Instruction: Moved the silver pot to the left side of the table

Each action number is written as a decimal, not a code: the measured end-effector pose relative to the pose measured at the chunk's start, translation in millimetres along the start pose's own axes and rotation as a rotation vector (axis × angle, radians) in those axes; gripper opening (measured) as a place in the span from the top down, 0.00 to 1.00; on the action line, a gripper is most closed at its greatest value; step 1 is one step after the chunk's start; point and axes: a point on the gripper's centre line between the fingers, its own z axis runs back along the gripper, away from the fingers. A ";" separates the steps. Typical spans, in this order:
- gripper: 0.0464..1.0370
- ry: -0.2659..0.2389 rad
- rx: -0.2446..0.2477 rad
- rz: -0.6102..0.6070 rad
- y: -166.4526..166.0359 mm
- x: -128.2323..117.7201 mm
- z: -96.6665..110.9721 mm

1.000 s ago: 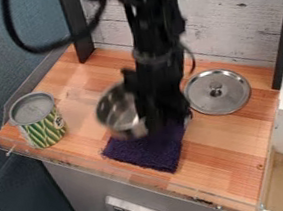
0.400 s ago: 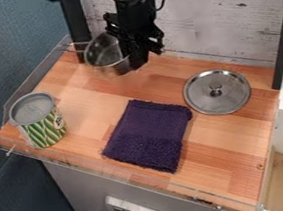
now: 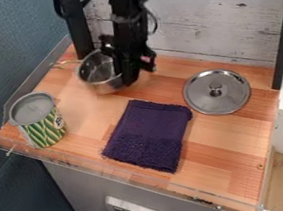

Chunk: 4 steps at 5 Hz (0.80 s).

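Seeing the silver pot (image 3: pixel 98 74) near the back left of the table (image 3: pixel 224 140), just in front of the black post (image 3: pixel 78 26), handle towards the clear side rail (image 3: pixel 31 77). Finding the gripper (image 3: pixel 134 74) at the right side of the pot, overlapping it; not being able to tell if open or gripping. Noticing wood surface between pot and striped can (image 3: pixel 40 121), also between pot and purple cloth (image 3: pixel 149 135); farther right, seeing the metal lid (image 3: pixel 204 100). Comparing with the earlier frame, finding pot and gripper shifted nearer the can; finding cloth, lid and can in same places.
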 end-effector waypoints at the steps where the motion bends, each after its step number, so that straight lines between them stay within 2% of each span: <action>1: 0.93 0.046 0.039 0.018 5.7 -0.9 -18.4; 2: 0.75 0.030 0.050 0.019 8.6 1.7 -19.4; 3: 0.47 -0.002 0.034 -0.003 7.7 -2.6 -15.3; 4: 0.17 -0.124 0.066 0.008 9.9 -9.0 34.9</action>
